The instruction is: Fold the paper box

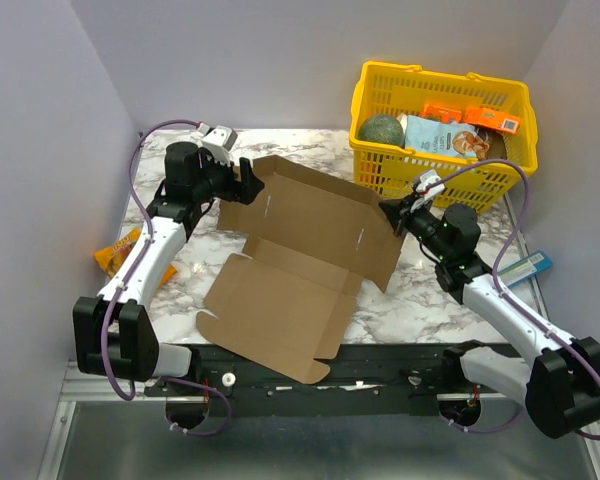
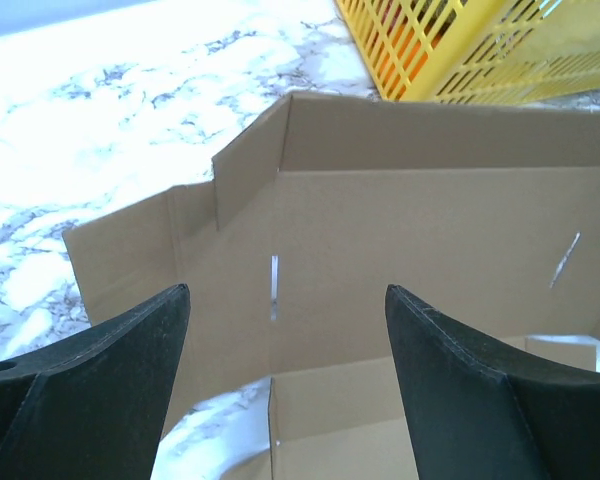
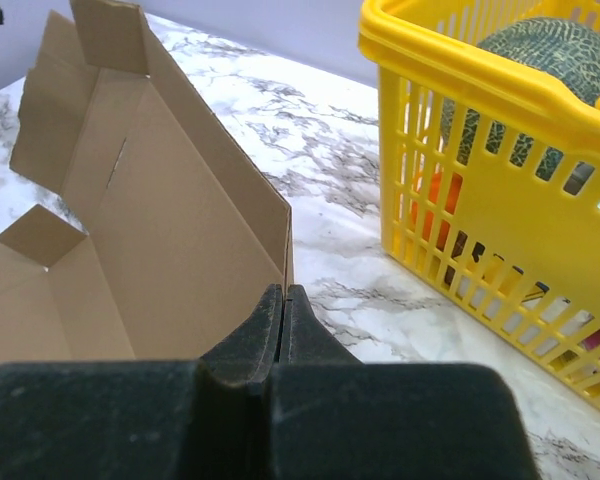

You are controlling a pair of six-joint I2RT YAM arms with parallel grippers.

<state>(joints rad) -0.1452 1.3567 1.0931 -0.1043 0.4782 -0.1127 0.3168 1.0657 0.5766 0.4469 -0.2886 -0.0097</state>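
Top view: paper box (image 1: 300,260) sits mid-frame on the marble tabletop (image 1: 420,300), partly folded. Its far panel is tilted up and the near panels lie flat toward the arm bases. Left hand (image 1: 248,180) is at the box's upper-left corner flap, fingers spread. Right hand (image 1: 392,215) is at the right edge of the raised panel. Yellow basket (image 1: 365,100) is upper right, with a melon (image 1: 380,130) and packets inside. An orange packet (image 1: 115,255) lies at the left edge of the tabletop.

Left wrist: left hand (image 2: 285,300) is wide open and I see nothing gripped. The box (image 2: 430,220) fills the frame ahead, its raised panel facing me and a small flap standing at upper left. The basket (image 2: 460,50) is in the top right corner.

Right wrist: right hand (image 3: 283,295) is closed, fingers pressed together. The tips sit right under the near corner of the box's (image 3: 160,220) upright panel. I can't tell whether they touch it. The basket (image 3: 480,200) is on the right.
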